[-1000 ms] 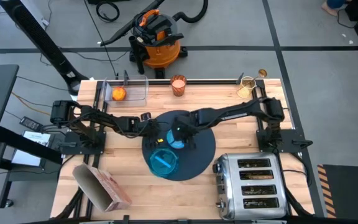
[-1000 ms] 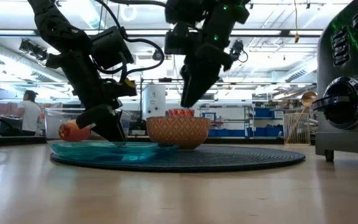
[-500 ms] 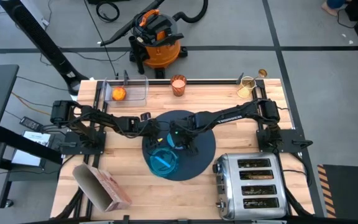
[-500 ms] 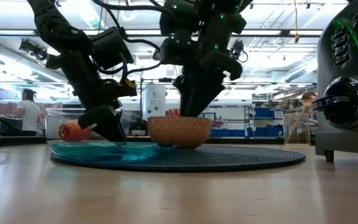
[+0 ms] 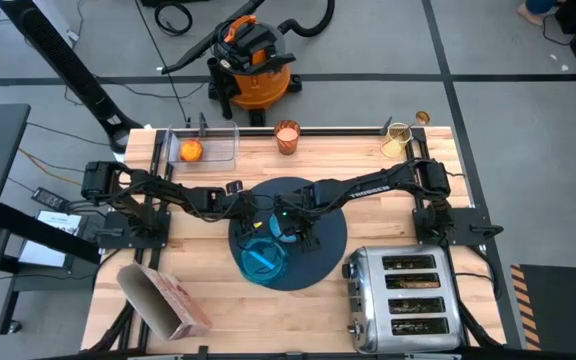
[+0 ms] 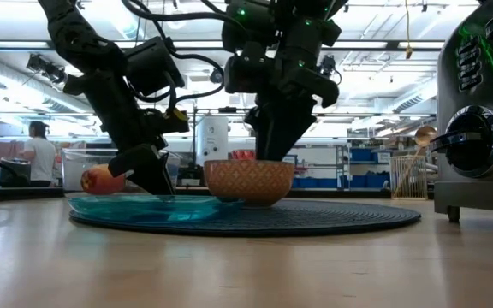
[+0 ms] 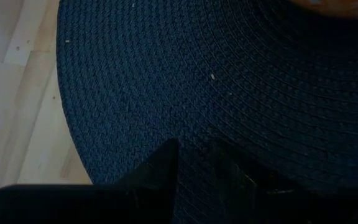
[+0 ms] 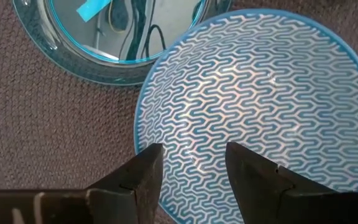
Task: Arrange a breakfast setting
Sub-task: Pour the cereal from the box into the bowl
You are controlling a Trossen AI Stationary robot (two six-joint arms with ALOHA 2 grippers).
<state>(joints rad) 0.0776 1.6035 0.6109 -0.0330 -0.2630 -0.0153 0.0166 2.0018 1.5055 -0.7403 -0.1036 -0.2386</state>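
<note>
The round dark mat (image 5: 320,240) lies mid-table. On it rest the teal plate (image 5: 263,262) and the small bowl (image 8: 260,99), light blue with a wave pattern inside and tan outside in the low view (image 6: 248,181). My right gripper (image 8: 194,165) is open, pointing down, with both fingers over the bowl's hollow (image 6: 272,145). My left gripper (image 7: 179,155) is part open, its tips down at the mat's left part, just behind the plate (image 6: 163,192). The red-orange fruit (image 5: 190,150), the orange cup (image 5: 286,137) and the gold spoon (image 5: 420,119) are at the far edge. No toast shows. My left gripper's part-open fingertips (image 7: 166,163) point down at the mat's woven top near its left edge (image 7: 135,112). I cannot tell whether they touch it. My right gripper's open fingers (image 8: 145,171) reach from above into the bowl near its rim (image 8: 137,140). I cannot tell whether they touch it.
The chrome toaster (image 5: 403,300) stands at the near right, and the pink cereal box (image 5: 163,300) lies at the near left. The fruit sits in a clear tray (image 5: 208,145). The spoon stands in a gold wire holder (image 5: 398,138). A vacuum cleaner (image 5: 253,65) stands beyond the far edge.
My right gripper has come down from above the bowl until its open fingers stand inside it. It has also shifted slightly toward the table's near edge. My left gripper has stayed still.
</note>
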